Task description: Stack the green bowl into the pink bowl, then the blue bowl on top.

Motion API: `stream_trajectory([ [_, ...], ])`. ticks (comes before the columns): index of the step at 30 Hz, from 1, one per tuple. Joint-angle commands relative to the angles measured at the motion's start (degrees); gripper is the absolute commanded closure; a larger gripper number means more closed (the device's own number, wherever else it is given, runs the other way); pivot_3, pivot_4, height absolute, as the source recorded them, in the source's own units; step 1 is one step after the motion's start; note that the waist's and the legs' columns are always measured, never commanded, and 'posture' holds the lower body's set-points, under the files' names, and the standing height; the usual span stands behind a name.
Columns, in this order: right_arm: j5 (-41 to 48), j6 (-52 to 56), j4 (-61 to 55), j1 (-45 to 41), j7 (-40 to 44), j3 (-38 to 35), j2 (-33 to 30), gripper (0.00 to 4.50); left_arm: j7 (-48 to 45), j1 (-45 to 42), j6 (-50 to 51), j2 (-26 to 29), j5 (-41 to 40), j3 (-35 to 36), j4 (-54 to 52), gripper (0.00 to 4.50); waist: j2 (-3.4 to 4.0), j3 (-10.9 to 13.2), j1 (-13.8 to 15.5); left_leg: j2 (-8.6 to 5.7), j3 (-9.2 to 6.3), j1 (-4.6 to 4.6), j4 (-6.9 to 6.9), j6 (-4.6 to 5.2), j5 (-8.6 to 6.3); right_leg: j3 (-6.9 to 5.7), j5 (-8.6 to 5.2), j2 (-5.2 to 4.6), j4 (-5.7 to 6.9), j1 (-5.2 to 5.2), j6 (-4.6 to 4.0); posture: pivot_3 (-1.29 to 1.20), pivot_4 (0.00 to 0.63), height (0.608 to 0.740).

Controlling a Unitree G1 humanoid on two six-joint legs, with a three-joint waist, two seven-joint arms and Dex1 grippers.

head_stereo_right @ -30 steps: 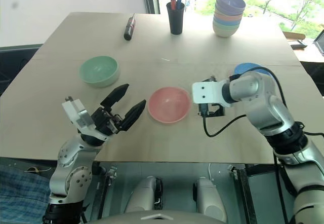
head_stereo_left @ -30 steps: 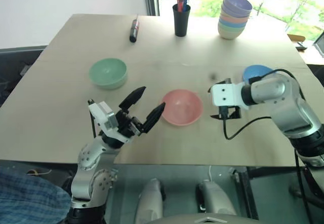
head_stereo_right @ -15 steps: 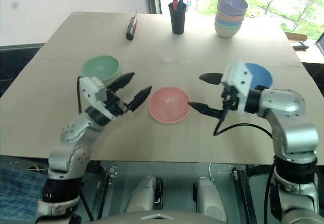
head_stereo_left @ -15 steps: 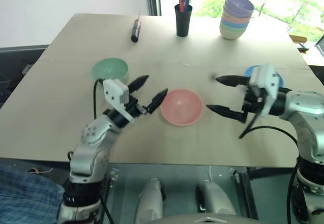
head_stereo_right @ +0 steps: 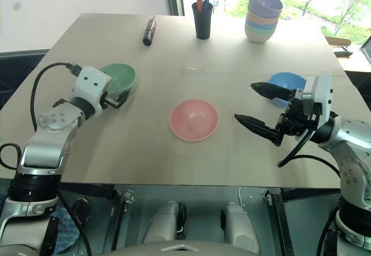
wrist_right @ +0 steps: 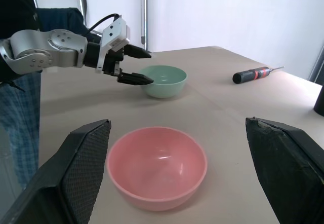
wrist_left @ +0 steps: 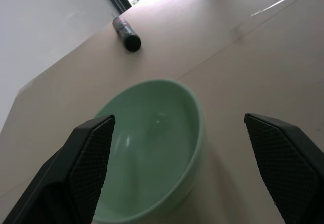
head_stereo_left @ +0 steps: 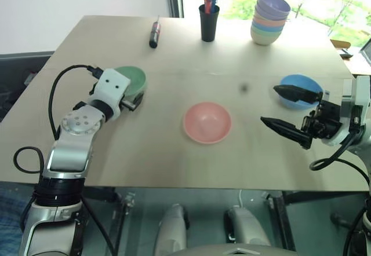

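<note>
Near the worktop's right edge, the right gripper (head_stereo_left: 290, 112) hovers level, fingers wide, empty, beside the blue bowl (head_stereo_left: 298, 85). The pink bowl (head_stereo_left: 207, 121) sits mid-worktop. Toward the left edge, the left gripper (wrist_right: 135, 66), wide, reaches the green bowl (wrist_left: 152, 143).

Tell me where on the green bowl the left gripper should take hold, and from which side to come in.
Grip the green bowl by its thin rim on the side nearest the left gripper, one finger inside the hollow and one outside the wall. It sits upright, mouth up, and its rounded wall offers little purchase, so a rim pinch looks best. The gripper is already open beside that edge.
</note>
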Motion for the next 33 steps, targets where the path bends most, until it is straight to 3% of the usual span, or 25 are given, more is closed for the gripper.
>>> stream_trajectory([
  [1,1.51,-3.00,-0.58,0.51,-1.32,-0.52,-1.51,0.04,0.51,-0.26,0.49,1.24,2.68,0.41,1.15,0.14,0.00,0.00,-0.01,0.00,0.00,0.00,0.00,0.00,0.00,0.00,0.00,0.00,0.01,0.00,0.00,0.00,0.150,0.740],
  [13,2.78,-6.31,0.45,0.03,-4.28,3.03,-3.26,0.04,-4.18,-10.08,-13.70,0.68,9.09,-7.38,24.28,0.14,-0.05,0.02,0.56,0.00,-0.01,-0.03,0.04,0.00,0.00,-0.02,0.00,0.01,0.02,-0.01,0.00,0.00,0.150,0.740],
  [14,2.83,-6.57,0.35,0.24,-4.46,3.25,-3.32,0.00,-4.42,-11.22,-15.24,0.52,9.71,-8.09,26.22,0.56,-0.05,0.02,0.68,0.00,-0.01,-0.04,0.04,0.00,0.00,-0.02,0.00,0.01,0.01,-0.02,0.00,0.00,0.150,0.740],
  [16,3.17,-6.85,0.16,0.49,-5.06,3.56,-3.32,0.00,-5.57,-13.35,-17.60,0.14,10.38,-9.26,29.70,0.97,-0.05,0.02,0.89,0.00,0.01,-0.03,0.03,0.00,0.00,-0.01,0.00,0.01,0.01,-0.02,0.00,0.00,0.150,0.740],
  [19,3.25,-7.34,0.09,0.91,-5.49,3.60,-3.75,0.00,-8.45,-16.54,-21.98,0.06,11.41,-11.21,34.77,2.39,-0.05,0.02,1.07,0.00,0.02,-0.04,0.03,0.00,0.00,-0.01,0.00,0.02,0.01,-0.03,0.00,0.00,0.150,0.740],
  [20,3.16,-7.53,0.13,0.99,-5.55,3.63,-3.90,0.00,-9.07,-17.43,-23.10,0.04,11.76,-11.64,36.11,2.65,-0.05,0.02,1.15,0.00,0.02,-0.04,0.04,0.00,0.00,-0.01,0.00,0.02,0.01,-0.03,0.00,0.00,0.150,0.740],
  [23,3.39,-8.00,0.00,1.37,-6.16,3.70,-4.24,0.00,-10.66,-20.16,-26.38,0.12,12.65,-12.48,40.54,4.05,-0.05,0.02,1.16,0.00,0.02,-0.05,0.04,0.00,0.00,-0.01,0.00,0.02,0.02,-0.03,0.00,0.00,0.150,0.740],
  [24,3.43,-8.14,-0.03,1.49,-6.31,3.77,-4.34,0.00,-11.03,-20.77,-27.18,0.12,12.87,-12.60,41.61,4.29,-0.05,0.02,1.17,0.00,0.01,-0.05,0.04,0.00,0.00,-0.02,0.00,0.03,0.02,-0.04,0.00,0.00,0.150,0.740],
  [33,3.18,-9.48,0.19,2.62,-6.85,4.12,-5.14,0.00,-16.95,-25.69,-32.07,-2.65,9.76,-12.13,42.28,4.41,-0.06,0.03,1.25,0.00,0.01,-0.07,0.07,0.00,0.00,-0.02,0.01,0.02,0.02,-0.03,0.01,0.00,0.150,0.740],
])
